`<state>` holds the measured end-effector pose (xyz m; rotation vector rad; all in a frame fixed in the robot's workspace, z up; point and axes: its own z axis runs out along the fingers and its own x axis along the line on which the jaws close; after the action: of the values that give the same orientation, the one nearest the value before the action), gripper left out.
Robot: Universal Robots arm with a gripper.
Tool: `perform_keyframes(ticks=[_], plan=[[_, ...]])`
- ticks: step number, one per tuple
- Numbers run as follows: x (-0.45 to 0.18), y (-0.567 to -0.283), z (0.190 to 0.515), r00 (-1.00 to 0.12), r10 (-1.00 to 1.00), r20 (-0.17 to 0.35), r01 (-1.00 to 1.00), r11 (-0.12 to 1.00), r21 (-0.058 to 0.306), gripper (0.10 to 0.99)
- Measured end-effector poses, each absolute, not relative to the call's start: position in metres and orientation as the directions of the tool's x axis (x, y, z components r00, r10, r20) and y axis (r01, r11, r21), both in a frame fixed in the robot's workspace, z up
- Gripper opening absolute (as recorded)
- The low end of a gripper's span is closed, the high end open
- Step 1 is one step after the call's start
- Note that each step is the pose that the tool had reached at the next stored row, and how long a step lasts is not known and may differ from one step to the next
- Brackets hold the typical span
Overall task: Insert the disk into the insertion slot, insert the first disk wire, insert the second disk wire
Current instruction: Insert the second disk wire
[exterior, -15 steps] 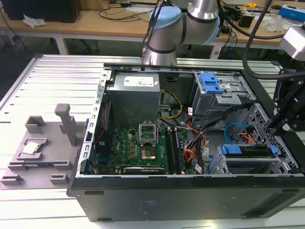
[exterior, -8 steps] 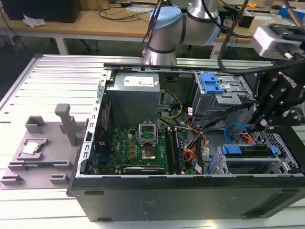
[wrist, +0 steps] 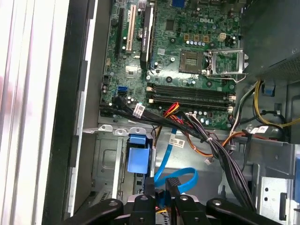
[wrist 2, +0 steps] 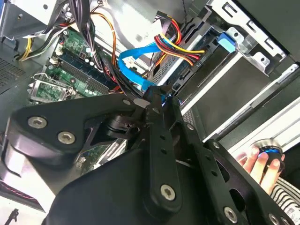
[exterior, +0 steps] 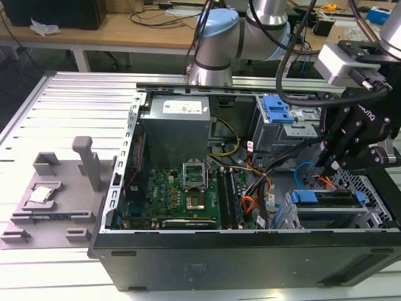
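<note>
The disk (exterior: 326,196) lies in the insertion slot (exterior: 371,188), the grey perforated cage at the case's front right corner, with its blue carrier handle (wrist: 139,159) facing inward. A red, yellow and black wire (wrist 2: 180,47) ends in a black plug (wrist 2: 196,59) against the disk's edge. My gripper (exterior: 328,168) hovers just above the cage, shut on the black end plug (wrist: 172,182) of a flat blue wire (wrist: 161,164). In the second wrist view the gripper (wrist 2: 152,101) pinches that blue wire (wrist 2: 133,65) close to the disk.
The open case holds a green motherboard (exterior: 182,194), a grey power supply (exterior: 175,125) and a taller grey box with a blue latch (exterior: 276,113). Black cable bundles (wrist: 220,154) cross beside the cage. A grey fixture (exterior: 56,188) lies left of the case. A hand (wrist 2: 255,161) rests near a round button.
</note>
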<state>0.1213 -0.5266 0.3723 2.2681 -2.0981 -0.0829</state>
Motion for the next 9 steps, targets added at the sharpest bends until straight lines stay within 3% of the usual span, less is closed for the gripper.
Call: perform_keyframes(ticks=[2, 4, 9], plan=[[0.1213, -0.5266, 0.3724, 0.079, -0.997, -0.005, -0.994, -0.079, 0.074, 0.227], [0.1213, -0.5266, 0.3723, 0.080, -0.997, -0.005, -0.994, -0.080, 0.074, 0.141], [0.1213, -0.5296, 0.3720, 0.084, -0.996, -0.005, -0.994, -0.084, 0.074, 0.141]])
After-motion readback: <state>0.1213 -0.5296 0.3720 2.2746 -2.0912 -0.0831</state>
